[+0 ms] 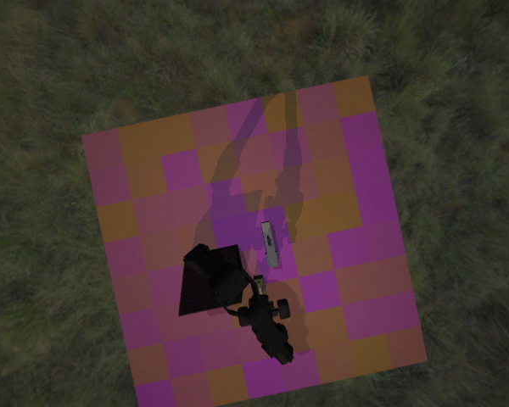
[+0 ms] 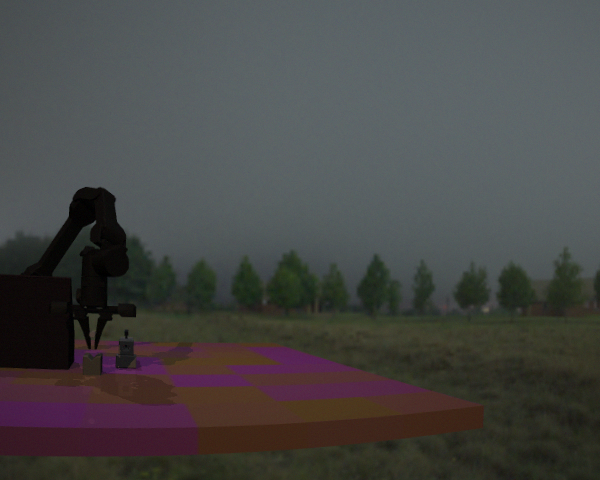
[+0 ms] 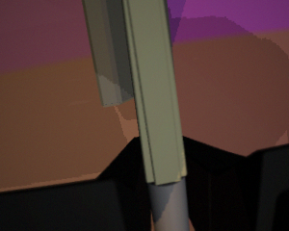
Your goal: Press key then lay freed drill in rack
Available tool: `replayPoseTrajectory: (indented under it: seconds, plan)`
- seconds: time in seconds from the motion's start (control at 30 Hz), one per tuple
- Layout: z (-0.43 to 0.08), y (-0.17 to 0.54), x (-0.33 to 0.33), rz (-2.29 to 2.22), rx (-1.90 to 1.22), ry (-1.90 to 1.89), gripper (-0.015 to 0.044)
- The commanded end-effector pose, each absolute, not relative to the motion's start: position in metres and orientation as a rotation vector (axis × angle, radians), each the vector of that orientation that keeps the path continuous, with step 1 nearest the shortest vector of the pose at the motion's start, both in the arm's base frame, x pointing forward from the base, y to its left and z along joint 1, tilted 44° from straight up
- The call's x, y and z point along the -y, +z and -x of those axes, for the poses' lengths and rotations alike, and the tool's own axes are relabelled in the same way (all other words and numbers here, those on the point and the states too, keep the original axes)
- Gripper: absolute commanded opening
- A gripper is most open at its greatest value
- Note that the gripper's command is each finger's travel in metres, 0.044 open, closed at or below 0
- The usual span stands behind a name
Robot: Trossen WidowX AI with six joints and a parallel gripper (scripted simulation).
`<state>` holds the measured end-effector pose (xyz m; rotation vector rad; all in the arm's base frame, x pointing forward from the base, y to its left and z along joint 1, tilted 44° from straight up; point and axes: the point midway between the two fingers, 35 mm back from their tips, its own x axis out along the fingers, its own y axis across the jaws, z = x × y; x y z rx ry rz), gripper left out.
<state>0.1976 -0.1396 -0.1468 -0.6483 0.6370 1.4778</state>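
Observation:
My gripper is shut on the drill. The drill is a pale green bar with a grey round shank between the fingers, held clear of the table. The rack, a small grey block with a notched top, stands just below the fingertips; in the wrist view it lies left of and partly behind the drill. The grey holder stands beyond it, with the small dark key upright on top. In the top view, the hand hides the fingertips and most of the rack.
The dark arm base block stands beside the rack, on the left in the top and exterior views. The checkered pink, purple and orange table has open edges with grass beyond. Arm shadows cross it.

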Motion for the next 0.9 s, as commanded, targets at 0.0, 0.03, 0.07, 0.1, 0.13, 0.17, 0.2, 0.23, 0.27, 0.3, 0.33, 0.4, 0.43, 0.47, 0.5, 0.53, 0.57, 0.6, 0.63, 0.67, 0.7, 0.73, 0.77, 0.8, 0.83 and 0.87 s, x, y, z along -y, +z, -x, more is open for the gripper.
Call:
replayPoseTrajectory:
  seconds: [0.0,0.03,0.07,0.1,0.13,0.17,0.2,0.23,0.27,0.3,0.33,0.4,0.43,0.47,0.5,0.53,0.57,0.6,0.63,0.67,0.7,0.73,0.77,0.8,0.83,0.87]
  plan:
    - [-0.194,-0.149,0.136,0.648,-0.636,1.483,0.0000]
    - [-0.195,-0.150,0.135,0.648,-0.636,1.483,0.0000]
    - [-0.195,-0.153,0.133,0.648,-0.635,1.483,0.0000]
    - [-0.196,-0.154,0.132,0.648,-0.635,1.483,0.0000]
    - [-0.196,-0.155,0.131,0.648,-0.635,1.483,0.0000]
    - [-0.196,-0.157,0.130,0.648,-0.635,1.483,0.0000]
    - [-0.196,-0.158,0.129,0.648,-0.635,1.483,0.0000]
    - [-0.196,-0.159,0.128,0.648,-0.635,1.483,0.0000]
    - [-0.196,-0.160,0.127,0.648,-0.635,1.483,0.0000]
    - [-0.196,-0.161,0.126,0.648,-0.635,1.483,0.0000]
    - [-0.196,-0.162,0.125,0.648,-0.635,1.483,0.0000]
    - [-0.196,-0.164,0.122,0.648,-0.635,1.483,0.0000]
    - [-0.195,-0.164,0.121,0.647,-0.635,1.483,0.0000]
    - [-0.195,-0.165,0.120,0.647,-0.635,1.483,0.0000]
    - [-0.194,-0.166,0.119,0.647,-0.635,1.483,0.0000]
    - [-0.195,-0.166,0.119,0.647,-0.635,1.483,0.0000]
    - [-0.195,-0.166,0.119,0.647,-0.635,1.483,0.0000]
    - [-0.195,-0.166,0.119,0.647,-0.635,1.483,0.0000]
    - [-0.195,-0.167,0.118,0.647,-0.635,1.483,0.0000]
    - [-0.195,-0.167,0.118,0.647,-0.635,1.483,0.0000]
    - [-0.195,-0.168,0.117,0.647,-0.635,1.483,0.0000]
    - [-0.195,-0.169,0.117,0.647,-0.635,1.483,0.0000]
    - [-0.195,-0.170,0.116,0.647,-0.635,1.483,0.0000]
    - [-0.195,-0.171,0.115,0.647,-0.634,1.483,0.0000]
    - [-0.196,-0.172,0.114,0.647,-0.634,1.483,0.0000]
    - [-0.196,-0.173,0.114,0.647,-0.634,1.483,0.0000]
